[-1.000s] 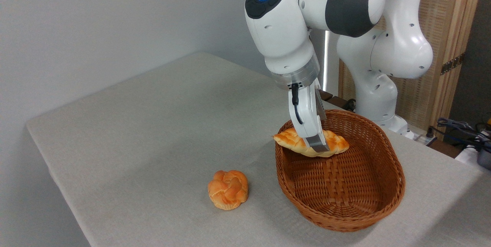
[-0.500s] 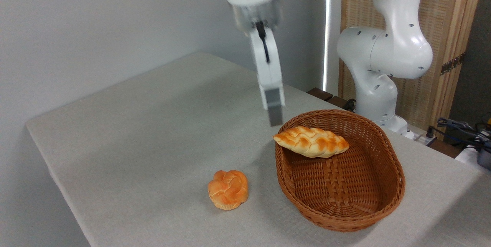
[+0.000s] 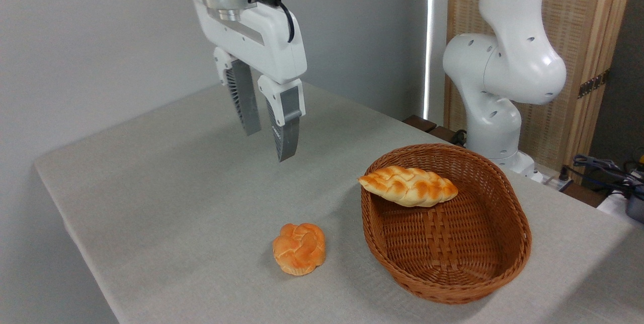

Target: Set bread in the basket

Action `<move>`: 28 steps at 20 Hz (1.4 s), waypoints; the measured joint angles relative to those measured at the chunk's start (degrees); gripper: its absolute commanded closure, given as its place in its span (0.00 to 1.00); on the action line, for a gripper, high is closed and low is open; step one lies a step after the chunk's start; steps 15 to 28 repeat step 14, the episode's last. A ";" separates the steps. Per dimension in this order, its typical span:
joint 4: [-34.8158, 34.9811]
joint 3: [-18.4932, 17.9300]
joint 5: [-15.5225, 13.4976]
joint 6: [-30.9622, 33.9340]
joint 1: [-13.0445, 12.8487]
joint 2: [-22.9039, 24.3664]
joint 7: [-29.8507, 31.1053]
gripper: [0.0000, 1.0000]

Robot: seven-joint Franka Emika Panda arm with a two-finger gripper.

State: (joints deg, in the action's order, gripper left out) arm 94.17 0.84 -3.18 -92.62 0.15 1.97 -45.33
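The bread (image 3: 408, 186) lies in the basket (image 3: 508, 258), up against the far left part of it, its left point resting on the rolled rim and sticking out slightly past it, its right end leaning on the inner wall, so the loaf sits high and does not lie flat on the woven bottom. The basket stands on the right part of the tabletop (image 3: 166, 188), which is covered in pale grey cloth. The tool (image 3: 269, 144) hangs in the air above the tabletop, well to the left of the basket and higher than it, its two ribbed fingers (image 3: 287, 130) pointing down with a clear gap between them and nothing held. A small round knotted orange bun (image 3: 299, 248) sits on the cloth to the left of the basket, near it but not touching. The white arm's base (image 3: 495, 128) rises behind the basket, in front of a wooden slatted screen (image 3: 583, 37)
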 measured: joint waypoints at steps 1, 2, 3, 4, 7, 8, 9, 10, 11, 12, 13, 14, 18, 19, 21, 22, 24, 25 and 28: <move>-0.52 0.00 0.00 0.00 0.00 -0.41 1.06 0.00; -0.78 0.00 0.01 0.00 0.01 -0.59 1.59 0.00; -0.89 0.00 0.01 0.00 0.01 -0.61 1.71 0.00; -0.97 0.01 0.02 0.00 -0.03 -0.61 1.71 0.00; -1.02 0.02 0.94 0.00 -0.47 -0.61 1.71 0.00; -1.02 0.03 1.44 0.00 -0.76 -0.61 1.71 0.00; -1.02 0.04 1.78 0.00 -1.03 -0.62 1.71 0.00; -1.02 0.04 1.96 0.00 -1.24 -0.62 1.71 0.00; -1.02 0.05 2.05 0.00 -1.35 -0.63 1.71 0.00; -1.02 0.05 2.07 0.00 -1.39 -0.64 1.71 0.00; -1.02 0.05 2.07 0.00 -1.40 -0.65 1.71 0.00; -1.02 0.05 2.07 0.00 -1.40 -0.65 1.71 0.00; -1.02 0.05 2.07 0.00 -1.40 -0.65 1.71 0.00; -1.02 0.05 2.07 0.00 -1.40 -0.65 1.71 0.00; -1.02 0.05 2.07 0.00 -1.40 -0.65 1.71 0.00; -1.02 0.05 2.07 0.00 -1.40 -0.65 1.71 0.00; -1.02 0.05 2.07 0.00 -1.40 -0.65 1.71 0.00; -1.02 0.05 2.07 0.00 -1.40 -0.65 1.71 0.00; -1.02 0.05 2.07 0.00 -1.40 -0.65 1.71 0.00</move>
